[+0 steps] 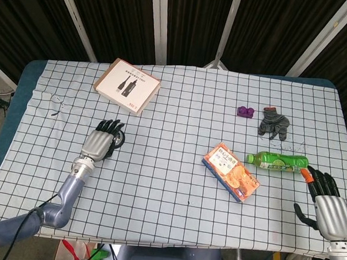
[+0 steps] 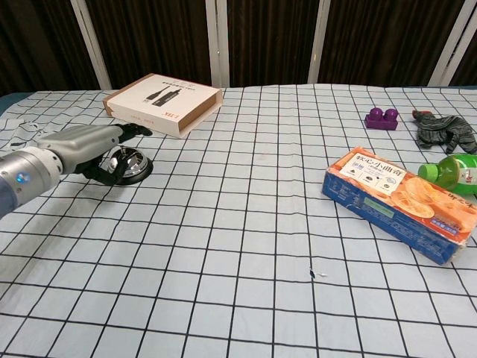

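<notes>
My left hand (image 1: 102, 141) (image 2: 86, 143) hovers flat over the small metal desk bell (image 2: 131, 165) (image 1: 120, 139), fingers spread and stretched above its dome, thumb low beside its base. Whether it touches the bell I cannot tell. It holds nothing. My right hand (image 1: 326, 199) hovers over the table's near right corner, fingers apart and empty, just below the green drink bottle (image 1: 277, 161) (image 2: 452, 172) lying on its side. An orange and blue snack box (image 1: 231, 172) (image 2: 399, 201) lies to the left of the bottle.
A flat white product box (image 1: 127, 85) (image 2: 164, 103) lies at the back left. A purple toy block (image 1: 244, 111) (image 2: 382, 118) and a dark grey glove (image 1: 273, 123) (image 2: 442, 131) sit at the back right. The checked cloth (image 1: 170, 189) covers the table.
</notes>
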Motion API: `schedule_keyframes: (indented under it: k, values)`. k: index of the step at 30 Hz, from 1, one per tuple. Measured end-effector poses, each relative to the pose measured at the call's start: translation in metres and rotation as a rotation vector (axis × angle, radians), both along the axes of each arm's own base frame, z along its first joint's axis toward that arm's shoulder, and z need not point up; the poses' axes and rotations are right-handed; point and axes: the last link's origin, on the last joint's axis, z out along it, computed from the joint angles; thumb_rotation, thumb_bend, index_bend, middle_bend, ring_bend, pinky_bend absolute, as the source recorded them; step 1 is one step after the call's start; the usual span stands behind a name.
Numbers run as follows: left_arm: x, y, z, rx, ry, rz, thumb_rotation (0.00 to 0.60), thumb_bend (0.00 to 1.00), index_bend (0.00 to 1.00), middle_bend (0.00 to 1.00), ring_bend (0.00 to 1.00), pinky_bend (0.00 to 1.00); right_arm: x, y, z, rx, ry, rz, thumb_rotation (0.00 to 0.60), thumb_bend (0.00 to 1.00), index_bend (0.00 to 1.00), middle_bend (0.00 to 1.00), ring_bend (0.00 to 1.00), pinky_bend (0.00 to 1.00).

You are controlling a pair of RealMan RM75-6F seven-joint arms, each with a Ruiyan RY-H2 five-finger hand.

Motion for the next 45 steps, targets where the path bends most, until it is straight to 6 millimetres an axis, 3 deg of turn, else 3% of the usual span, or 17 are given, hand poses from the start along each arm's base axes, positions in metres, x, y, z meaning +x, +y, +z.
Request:
schedule_keyframes:
  k: [12,20,26,32,35,38,40,45]
  values:
    - [0.011,0.006,-0.041,-0.053,0.073,-0.018,0.600,0.90,0.00,0.00,0.00,0.00,-0.002,0.001,0.004,-0.013,-0.011,-0.004,0.600,0.39,0.08,0.00,0.00,0.00]
    - [0.033,0.003,-0.024,0.025,0.030,-0.102,0.600,0.90,0.00,0.00,0.00,0.00,-0.002,0.002,0.006,-0.017,-0.017,0.003,0.600,0.39,0.08,0.00,0.00,0.00]
    - [0.061,-0.019,0.019,0.100,-0.068,-0.190,0.600,0.90,0.00,0.00,0.00,0.00,-0.001,0.004,0.004,-0.009,-0.010,0.011,0.600,0.39,0.08,0.00,0.00,0.00]
    - [0.068,-0.063,0.092,0.189,-0.130,-0.198,0.600,0.90,0.00,0.00,0.00,0.00,0.002,0.005,0.002,-0.005,-0.008,0.017,0.600,0.39,0.08,0.00,0.00,0.00]
    - [0.048,-0.092,0.137,0.247,-0.107,-0.139,0.600,0.89,0.00,0.00,0.00,0.00,0.002,0.005,0.002,-0.006,-0.006,0.015,0.600,0.39,0.08,0.00,0.00,0.00]
    - [0.014,-0.123,0.175,0.307,-0.051,-0.052,0.600,0.89,0.00,0.00,0.00,0.00,0.002,0.005,0.002,-0.009,-0.005,0.013,0.600,0.39,0.08,0.00,0.00,0.00]
    - [-0.004,-0.140,0.192,0.339,-0.049,-0.010,0.600,0.89,0.00,0.00,0.00,0.00,0.002,0.005,0.002,-0.011,-0.003,0.010,0.600,0.39,0.08,0.00,0.00,0.00]
    - [-0.041,-0.168,0.207,0.360,-0.096,0.040,0.600,0.90,0.00,0.00,0.00,0.00,0.002,0.005,0.002,-0.015,-0.001,0.007,0.600,0.39,0.08,0.00,0.00,0.00]
